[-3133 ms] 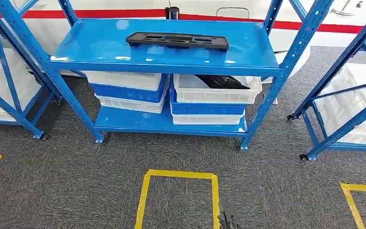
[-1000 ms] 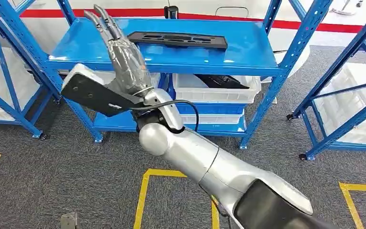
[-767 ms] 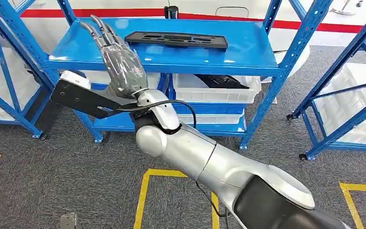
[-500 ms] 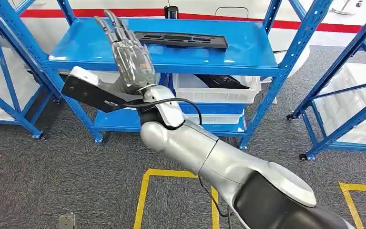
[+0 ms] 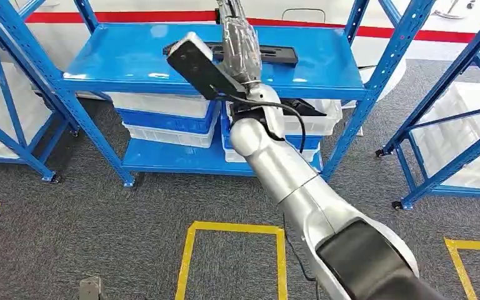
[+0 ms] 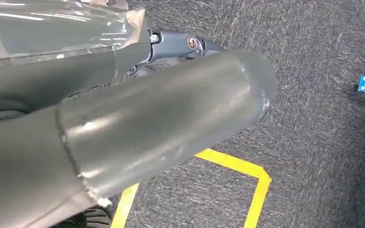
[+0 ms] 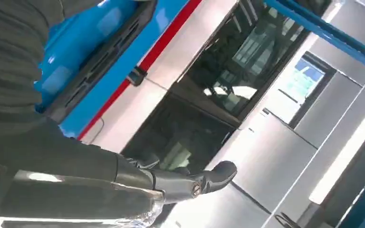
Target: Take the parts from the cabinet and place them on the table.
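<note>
Where right hand (image 5: 240,40) rises, black part (image 5: 275,55) is half-hidden.

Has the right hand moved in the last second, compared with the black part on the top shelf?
Yes. The right hand has swung from the shelf's left front edge rightward, and now reaches over the middle of the black part on the blue top shelf.

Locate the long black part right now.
Head view: the long black part lies flat on the blue rack's top shelf, toward its back, with the raised right hand in front.
</note>
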You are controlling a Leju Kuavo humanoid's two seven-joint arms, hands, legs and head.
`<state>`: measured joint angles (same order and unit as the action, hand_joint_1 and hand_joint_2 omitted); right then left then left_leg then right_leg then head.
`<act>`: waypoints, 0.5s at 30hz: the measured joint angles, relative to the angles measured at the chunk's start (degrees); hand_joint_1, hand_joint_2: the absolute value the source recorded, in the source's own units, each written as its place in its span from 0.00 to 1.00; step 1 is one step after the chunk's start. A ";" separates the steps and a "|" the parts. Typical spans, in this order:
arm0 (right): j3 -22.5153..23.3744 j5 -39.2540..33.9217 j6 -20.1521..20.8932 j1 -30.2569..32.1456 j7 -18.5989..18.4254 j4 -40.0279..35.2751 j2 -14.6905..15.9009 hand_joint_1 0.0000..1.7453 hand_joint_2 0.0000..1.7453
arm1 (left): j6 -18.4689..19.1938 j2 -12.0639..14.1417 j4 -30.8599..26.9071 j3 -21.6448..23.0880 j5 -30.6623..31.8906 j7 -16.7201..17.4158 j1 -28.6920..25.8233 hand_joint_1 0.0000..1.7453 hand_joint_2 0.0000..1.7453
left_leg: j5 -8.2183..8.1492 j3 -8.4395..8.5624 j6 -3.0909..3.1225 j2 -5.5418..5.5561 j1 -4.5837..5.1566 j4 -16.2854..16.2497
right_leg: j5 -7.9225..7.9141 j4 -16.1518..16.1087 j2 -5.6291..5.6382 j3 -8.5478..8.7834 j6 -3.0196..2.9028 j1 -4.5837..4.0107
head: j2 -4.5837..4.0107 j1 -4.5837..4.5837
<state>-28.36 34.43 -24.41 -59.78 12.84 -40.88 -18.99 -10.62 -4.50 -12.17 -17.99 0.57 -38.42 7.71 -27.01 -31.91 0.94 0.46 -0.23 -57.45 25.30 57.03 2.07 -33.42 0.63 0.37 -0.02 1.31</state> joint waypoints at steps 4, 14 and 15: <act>4.46 0.35 3.42 2.11 1.41 -2.92 -0.31 0.00 1.00 | -0.37 0.02 0.00 0.35 -0.48 0.17 0.05 0.00 0.00 | 0.00 -0.01 0.00 0.00 -0.01 0.01 | 0.00 0.00 0.01 0.00 0.00 0.00 | 0.00 0.00; 5.35 -3.09 5.00 3.57 1.76 -7.27 -0.76 0.00 1.00 | 1.86 0.22 0.00 0.31 -2.91 -0.74 0.20 0.00 0.00 | 0.00 0.00 0.00 -0.01 -0.01 0.01 | 0.00 0.00 0.01 -0.01 0.00 -0.01 | 0.00 0.00; 5.55 -3.13 5.11 3.67 1.76 -7.64 -0.70 0.00 1.00 | 1.77 0.11 0.00 0.31 -2.91 -0.94 0.22 0.00 0.00 | 0.00 0.01 0.00 0.00 0.00 0.00 | 0.00 0.00 0.01 -0.02 0.00 -0.01 | 0.00 0.00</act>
<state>-22.82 31.30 -19.30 -56.11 14.60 -48.52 -19.69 -8.85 -4.39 -12.17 -17.68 -2.34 -39.36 7.93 -27.01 -31.90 0.94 0.46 -0.23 -57.45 25.30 57.03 2.08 -33.44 0.63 0.36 -0.02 1.31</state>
